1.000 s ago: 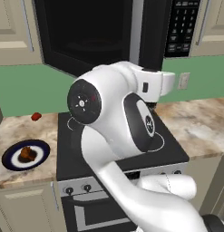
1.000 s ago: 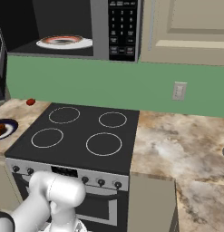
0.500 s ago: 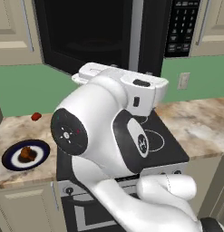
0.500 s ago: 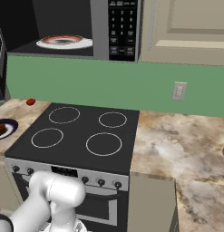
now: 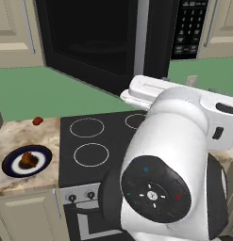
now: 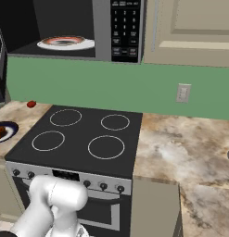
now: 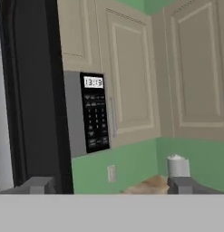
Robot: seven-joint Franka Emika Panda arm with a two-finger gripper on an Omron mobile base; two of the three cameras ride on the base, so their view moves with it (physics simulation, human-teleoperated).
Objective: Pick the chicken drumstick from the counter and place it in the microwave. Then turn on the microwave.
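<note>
The chicken drumstick (image 5: 27,160) (image 6: 0,132) lies on a blue-rimmed plate (image 5: 42,162) on the counter (image 5: 16,134) left of the stove. The microwave (image 6: 104,32) stands open above the stove, its door (image 5: 89,42) swung out to the left and a white turntable plate (image 6: 65,43) inside. Its keypad (image 5: 188,28) (image 6: 125,28) (image 7: 96,118) is on the right. My gripper (image 7: 112,186) is open with nothing between its fingers (image 7: 38,185), raised in front of the microwave's keypad side, far from the drumstick.
A small bright red object (image 5: 37,121) (image 6: 31,104) sits on the counter behind the plate. The black cooktop (image 6: 83,136) lies below the microwave. Right of the stove are more counter (image 6: 190,148), a wall outlet (image 6: 183,92) and a white cylinder (image 7: 178,165). My bulky arm (image 5: 170,179) blocks the left base view.
My arm has folded lower and closer to the left base camera, and the hand has swung rightward in front of the microwave. The drumstick, plate and base have stayed put.
</note>
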